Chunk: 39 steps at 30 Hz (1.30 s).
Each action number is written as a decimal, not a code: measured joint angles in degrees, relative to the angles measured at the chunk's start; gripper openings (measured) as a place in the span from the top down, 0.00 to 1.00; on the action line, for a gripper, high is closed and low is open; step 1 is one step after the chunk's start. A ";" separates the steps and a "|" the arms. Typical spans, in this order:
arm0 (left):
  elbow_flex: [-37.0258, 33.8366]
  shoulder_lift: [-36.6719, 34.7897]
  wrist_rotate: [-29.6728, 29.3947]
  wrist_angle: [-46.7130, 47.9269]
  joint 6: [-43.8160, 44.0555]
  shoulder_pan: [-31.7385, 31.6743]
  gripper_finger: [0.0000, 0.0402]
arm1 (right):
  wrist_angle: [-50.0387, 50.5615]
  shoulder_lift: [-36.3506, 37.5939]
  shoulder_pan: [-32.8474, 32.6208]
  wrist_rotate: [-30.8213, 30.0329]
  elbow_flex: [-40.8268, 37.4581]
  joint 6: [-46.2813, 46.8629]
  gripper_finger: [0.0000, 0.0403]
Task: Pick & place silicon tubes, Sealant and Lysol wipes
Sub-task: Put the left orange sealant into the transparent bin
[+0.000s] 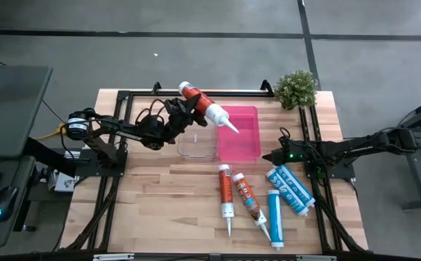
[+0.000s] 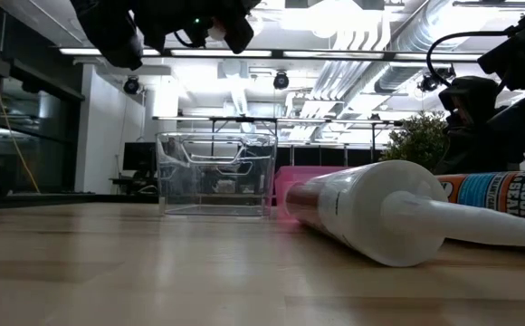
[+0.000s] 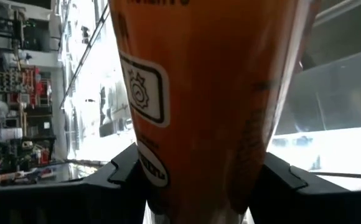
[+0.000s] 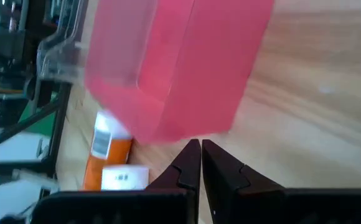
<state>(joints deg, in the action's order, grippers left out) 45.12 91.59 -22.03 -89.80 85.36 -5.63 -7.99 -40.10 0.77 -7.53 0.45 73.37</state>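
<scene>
My left gripper (image 1: pixel 184 109) is shut on an orange-and-white sealant tube (image 1: pixel 207 108), held in the air over the far edge of the clear bin (image 1: pixel 196 142) and the pink bin (image 1: pixel 239 133). The tube's white nozzle (image 1: pixel 230 125) points over the pink bin. The tube fills the left wrist view (image 3: pixel 205 93). My right gripper (image 1: pixel 267 156) is shut and empty, just right of the pink bin's near right corner (image 4: pixel 168 81). Several tubes lie on the table: two orange ones (image 1: pixel 226 194) (image 1: pixel 250 203) and blue ones (image 1: pixel 290 190) (image 1: pixel 274 217). My left gripper pinches the tube's orange body (image 3: pixel 168 180) between its two fingers (image 3: pixel 121 171), which lie across the tube. It comes from the table's left. The tube is lifted clear, slanting with its nozzle toward the pink bin and higher than its flat end.
A small potted plant (image 1: pixel 295 88) stands at the far right corner. Black frame rails (image 1: pixel 312 138) run along both table sides. Bare wood lies at the near left of the table (image 1: pixel 160 210).
</scene>
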 joint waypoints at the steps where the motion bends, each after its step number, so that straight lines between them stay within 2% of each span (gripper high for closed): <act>1: 0.00 0.00 -0.44 0.01 0.14 0.01 0.53 | -0.01 0.00 0.00 -1.35 0.00 0.34 0.97; 6: 0.00 0.00 -5.83 0.02 0.42 1.11 0.53 | -1.54 0.00 0.01 -3.11 0.01 10.45 0.97; 11: 0.00 -0.02 -10.02 0.02 0.41 2.01 0.53 | -7.87 -0.02 -0.17 -3.14 0.00 7.20 0.97; 16: 0.00 -0.02 -11.36 0.02 0.59 2.01 0.53 | -20.19 -0.02 -0.17 -3.51 0.03 0.58 0.97; 20: 0.00 -0.02 -13.22 0.02 3.18 2.03 0.53 | -28.30 -0.03 -0.23 -3.09 2.70 -10.20 0.97; 23: 0.02 -0.02 -13.50 0.02 3.38 1.91 0.53 | -27.38 -0.28 -0.76 -2.35 7.50 -19.51 0.97; 26: 0.88 -0.02 -13.07 0.09 1.99 1.90 0.53 | -24.67 -2.64 -2.00 -3.63 13.83 -34.40 0.97; 30: 3.15 -0.04 -10.52 1.46 1.41 1.90 0.53 | -24.22 -9.39 -3.09 -8.09 23.71 -54.33 0.97; 33: 3.63 -0.04 -10.01 2.47 1.27 1.90 0.53 | -23.95 -15.41 -2.95 -8.88 30.41 -68.50 0.97; 39: 3.63 -0.04 -11.51 2.56 -1.09 1.88 0.53 | -23.77 -25.95 -2.92 -10.53 40.74 -79.05 0.97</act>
<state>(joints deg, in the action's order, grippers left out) 48.75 91.55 -33.54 -87.24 84.27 -3.75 -31.76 -66.05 -2.15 -18.06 41.19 -5.68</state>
